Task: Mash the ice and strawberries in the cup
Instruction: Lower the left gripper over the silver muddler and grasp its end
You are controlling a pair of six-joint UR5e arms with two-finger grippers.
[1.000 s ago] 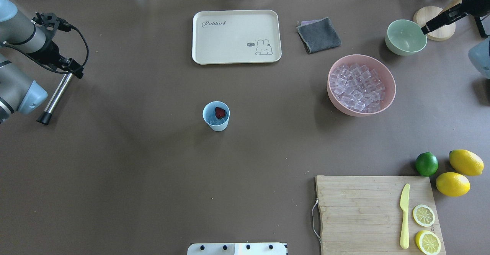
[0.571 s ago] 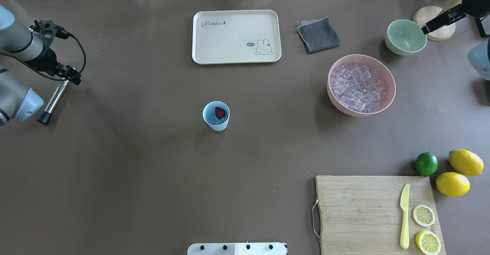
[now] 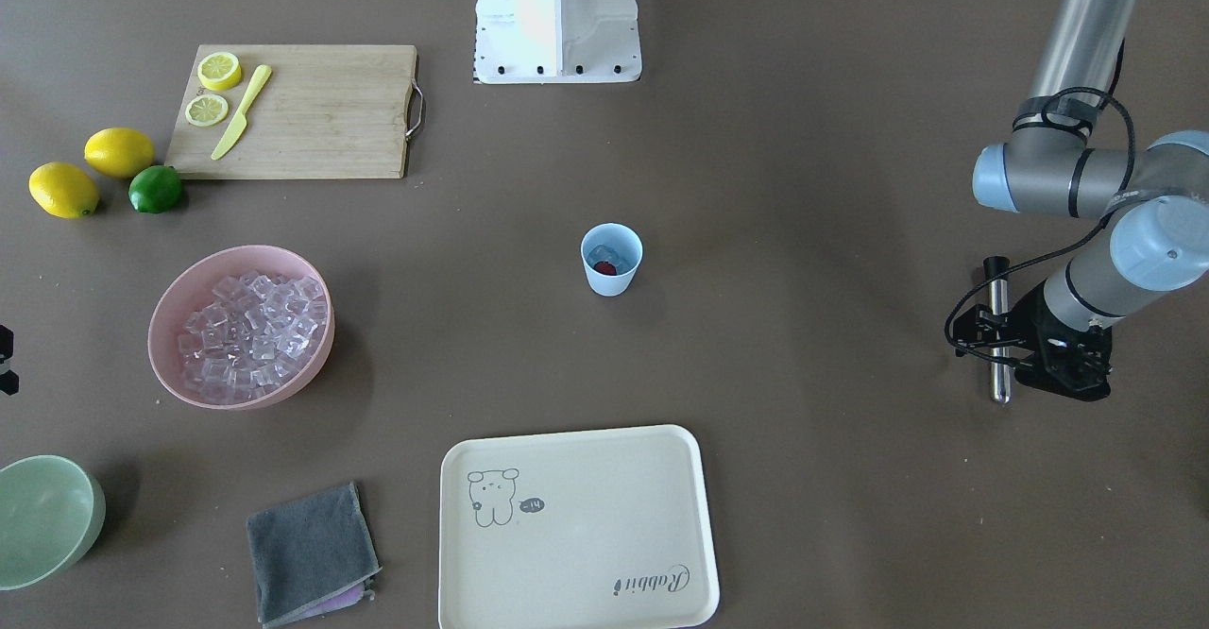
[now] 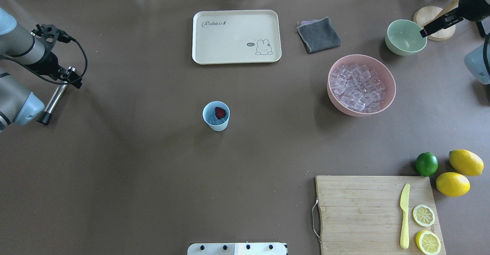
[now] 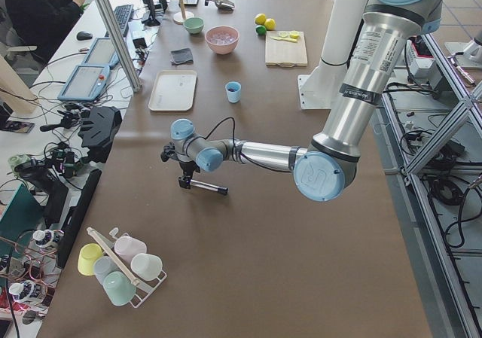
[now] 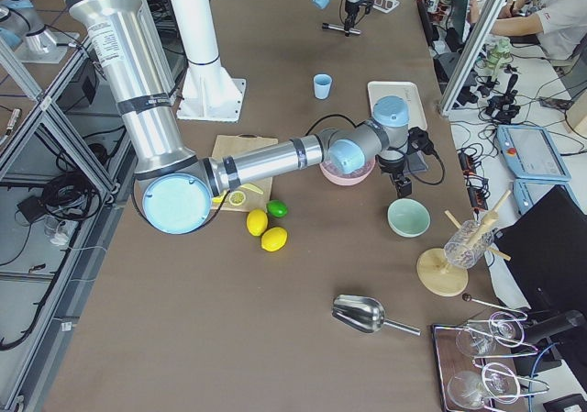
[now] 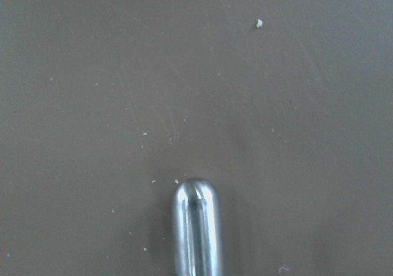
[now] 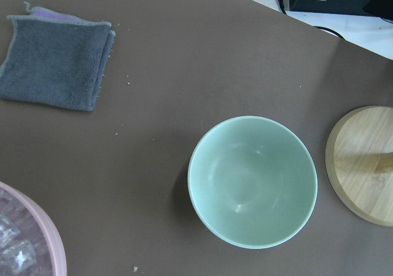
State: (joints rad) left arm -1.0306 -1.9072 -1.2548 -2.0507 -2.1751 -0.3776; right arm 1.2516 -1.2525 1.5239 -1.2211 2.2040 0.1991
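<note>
**Overhead exterior: cup stands mid-bench, rod between open fingers at the left edge**

The light-blue cup [image 4: 218,128] stands upright near the middle of the bench [image 4: 134,170], well apart from everything else. Inside it, 1 red strawberry [image 4: 220,112] lies on top of the ice [image 4: 213,121].

At the bench's left edge the left pincer [image 4: 68,77] is open around a steel rod [image 4: 53,102]. The rod slants toward the robot, and its black-capped end looks to sit on or just above the bench. In the left wrist view the rod's rounded bright end pokes in from the bottom edge over bare, crumb-flecked bench.

At the far right the right pincer [image 4: 423,33] hangs by the outer rim of a pale green bowl [image 4: 388,42]. It is seen side-on, so I cannot tell whether its fingers are parted or closed. The right wrist view looks down into that bowl, with a grey cloth [image 8: 55,58] at the upper left.

A pink bowl [image 4: 392,90] heaped with clear cubes [image 4: 358,88] sits just beside the green bowl, on the robot's side of it. A cream tray [image 4: 236,36] lies beyond the cup. Near the robot on its right, a wooden board [image 4: 360,209] carries a yellow knife [image 4: 404,214] and 2 lemon halves [image 4: 423,214]. Beside the board lie 1 lime [image 4: 426,164] and 2 lemons [image 4: 466,162].
</note>
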